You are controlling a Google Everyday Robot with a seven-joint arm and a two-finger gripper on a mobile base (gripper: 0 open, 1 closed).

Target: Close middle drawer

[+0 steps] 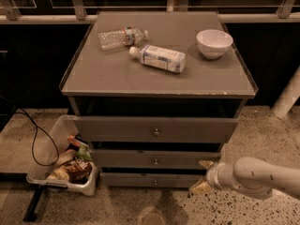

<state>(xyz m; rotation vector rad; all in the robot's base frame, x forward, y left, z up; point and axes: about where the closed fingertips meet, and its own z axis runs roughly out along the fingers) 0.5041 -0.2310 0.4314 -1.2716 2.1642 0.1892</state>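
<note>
A: The gripper (202,176) is hovering low by the right end of the middle drawer (122,159), its fingers sitting apart and holding nothing.

B: It's sitting second of three, looking slightly pulled out. It's looking like stiff wood, probably gliding on runners, so I'm favouring a flat push on the front, not the knob (155,161).

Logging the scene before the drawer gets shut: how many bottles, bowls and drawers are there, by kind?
Bottles: 2 (clear bottle, white-labelled bottle)
Bowls: 1 (white bowl)
Drawers: 3 (top drawer, middle drawer, bottom drawer)
Total: 6
The gripper is low at right, near the middle drawer's right end, jaws open.
</note>
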